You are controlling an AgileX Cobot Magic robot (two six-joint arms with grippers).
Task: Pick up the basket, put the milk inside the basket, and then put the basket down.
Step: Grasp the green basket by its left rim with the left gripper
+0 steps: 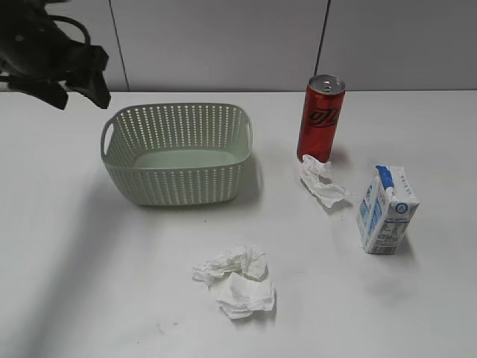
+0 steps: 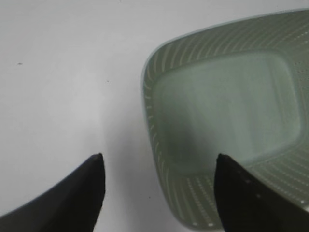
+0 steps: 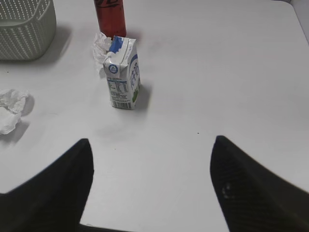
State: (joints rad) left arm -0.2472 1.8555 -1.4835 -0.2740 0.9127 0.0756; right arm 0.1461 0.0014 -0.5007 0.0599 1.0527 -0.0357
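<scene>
Both jaws wide open, empty: left gripper (image 2: 159, 166) hovers above the basket's (image 1: 177, 153) left rim, right gripper (image 3: 149, 147) hangs near-side of the milk (image 1: 385, 210), which stands at right, well apart from the basket at far left, so nothing's done yet.

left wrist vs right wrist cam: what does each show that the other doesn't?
Left wrist only: the basket's empty inside and solid bottom, seen from above, and the open left gripper above its left rim.

Right wrist only: the upright milk, the red can behind it, crumpled tissues, and the open right gripper.

Both: the basket and the white table.
</scene>
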